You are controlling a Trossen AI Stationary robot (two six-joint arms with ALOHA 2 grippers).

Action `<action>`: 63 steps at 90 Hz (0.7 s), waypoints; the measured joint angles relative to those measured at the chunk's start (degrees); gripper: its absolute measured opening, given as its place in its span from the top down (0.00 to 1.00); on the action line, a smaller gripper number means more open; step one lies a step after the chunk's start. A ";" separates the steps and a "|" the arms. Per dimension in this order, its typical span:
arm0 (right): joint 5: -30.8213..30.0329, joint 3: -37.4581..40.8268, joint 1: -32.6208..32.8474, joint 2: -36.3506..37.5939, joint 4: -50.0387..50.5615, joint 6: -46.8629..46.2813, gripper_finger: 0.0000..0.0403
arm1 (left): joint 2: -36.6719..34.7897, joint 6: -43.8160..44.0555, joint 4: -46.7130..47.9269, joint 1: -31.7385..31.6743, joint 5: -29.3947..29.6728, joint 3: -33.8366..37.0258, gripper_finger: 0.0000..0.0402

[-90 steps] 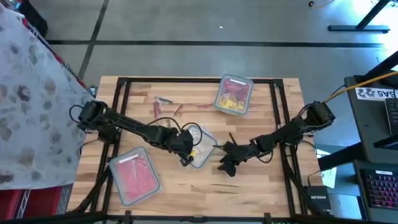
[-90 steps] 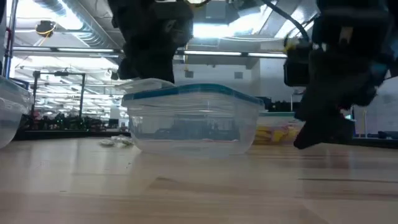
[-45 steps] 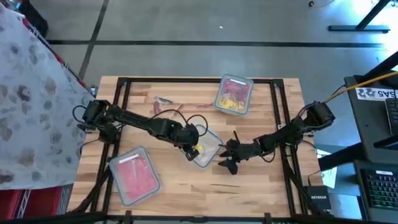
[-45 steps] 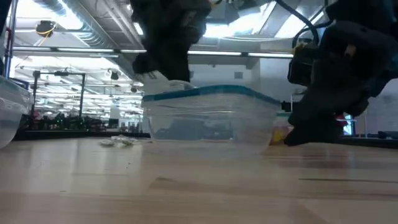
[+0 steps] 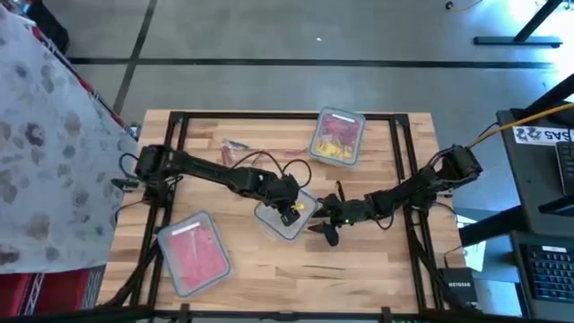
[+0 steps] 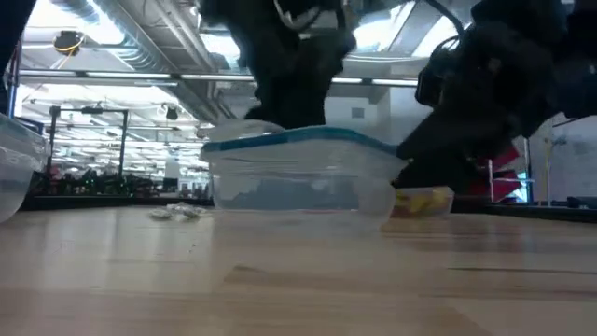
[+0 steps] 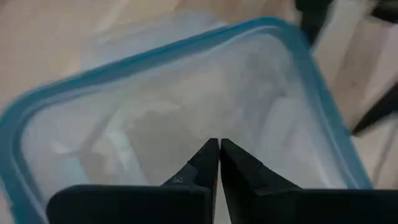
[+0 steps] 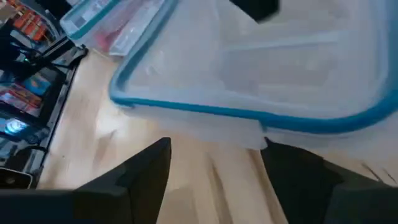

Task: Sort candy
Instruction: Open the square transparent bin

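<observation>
A clear container with a blue rim stands at the table's middle, empty. My left gripper hangs shut over the container's inside with nothing between its fingers. My right gripper is open and low at the container's right side, its two fingers standing outside the rim. Loose candy lies on the wood at the far left of centre. My right gripper comes level from the table's right at the container's right-hand rim, which lies just beyond its open fingers. Whether a finger touches the wall, I cannot tell.
A container of yellow candy stands at the far side, right of centre. A container of red candy lies near the front left. A dark frame runs around the tabletop. Bare wood lies at the near right.
My left gripper has moved toward the table's right and far edges, from the container's near left corner to above its inside. The container has slid a little to the right and turned slightly. My right gripper has drawn closer to the container's right side.
</observation>
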State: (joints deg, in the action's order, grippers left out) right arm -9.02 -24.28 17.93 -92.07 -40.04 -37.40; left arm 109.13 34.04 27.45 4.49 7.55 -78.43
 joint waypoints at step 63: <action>8.07 -2.48 2.57 0.08 -10.73 -8.46 0.41 | 7.01 -1.49 -3.13 0.58 1.29 -0.57 1.00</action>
State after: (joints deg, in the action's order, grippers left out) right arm -0.94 -26.76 20.50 -91.99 -50.76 -45.87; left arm 116.14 32.55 24.31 5.07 8.84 -79.00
